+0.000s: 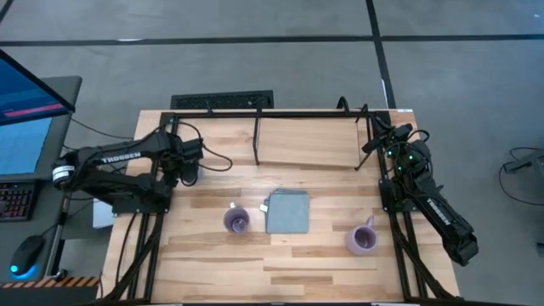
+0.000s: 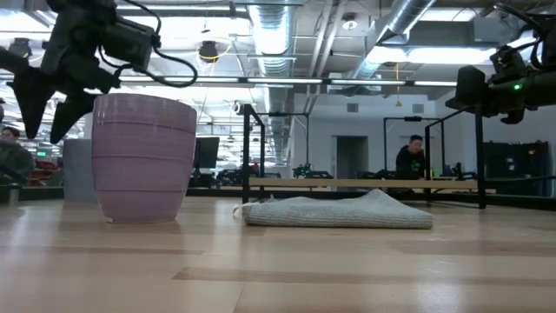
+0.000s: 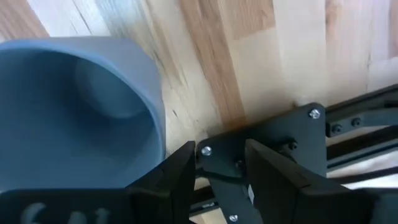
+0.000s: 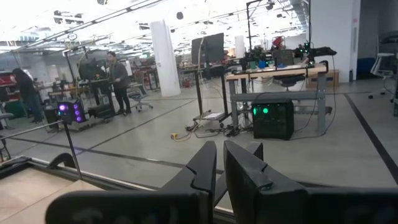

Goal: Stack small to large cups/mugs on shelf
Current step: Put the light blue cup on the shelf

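Presently, the left gripper (image 1: 189,167), left of frame, is seen part-open beside the blue mug (image 3: 74,112); the right gripper (image 4: 217,165), upper right, is nearly closed, empty.

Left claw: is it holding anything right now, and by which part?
Nothing, it seems: left claw is open beside the blue mug, its rim outside the fingers.

The table (image 1: 280,255) was pale, smooth wood with streaky grain. The blue mug (image 3: 68,112) looked matt and smooth, the purple mug (image 2: 143,156) ridged and matt. The grey-blue cloth (image 2: 339,211) was nubbly fabric.
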You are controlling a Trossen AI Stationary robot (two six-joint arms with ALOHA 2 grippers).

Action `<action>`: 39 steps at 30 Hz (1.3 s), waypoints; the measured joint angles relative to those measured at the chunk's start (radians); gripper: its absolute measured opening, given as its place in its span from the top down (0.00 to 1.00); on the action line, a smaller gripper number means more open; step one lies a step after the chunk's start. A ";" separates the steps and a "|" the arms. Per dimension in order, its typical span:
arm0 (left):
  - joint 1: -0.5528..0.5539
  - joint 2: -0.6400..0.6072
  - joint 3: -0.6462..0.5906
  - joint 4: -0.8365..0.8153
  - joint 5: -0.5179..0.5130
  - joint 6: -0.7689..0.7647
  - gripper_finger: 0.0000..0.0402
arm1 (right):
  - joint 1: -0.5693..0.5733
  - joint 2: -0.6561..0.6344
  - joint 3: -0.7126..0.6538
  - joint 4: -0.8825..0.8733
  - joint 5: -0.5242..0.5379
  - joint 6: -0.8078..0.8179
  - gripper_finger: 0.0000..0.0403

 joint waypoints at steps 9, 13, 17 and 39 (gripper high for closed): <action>0.000 -0.002 0.028 0.014 0.005 0.007 0.68 | 0.000 0.000 0.000 0.000 0.000 0.000 0.86; 0.000 -0.002 0.052 0.005 0.003 0.000 0.68 | 0.000 0.000 0.000 0.000 0.000 0.000 0.86; 0.000 -0.002 0.067 0.010 0.000 0.025 0.68 | 0.000 0.000 0.000 0.000 0.000 0.000 0.86; 0.000 0.001 0.028 0.072 -0.062 -0.002 0.68 | 0.000 0.000 0.000 0.000 0.000 0.000 0.86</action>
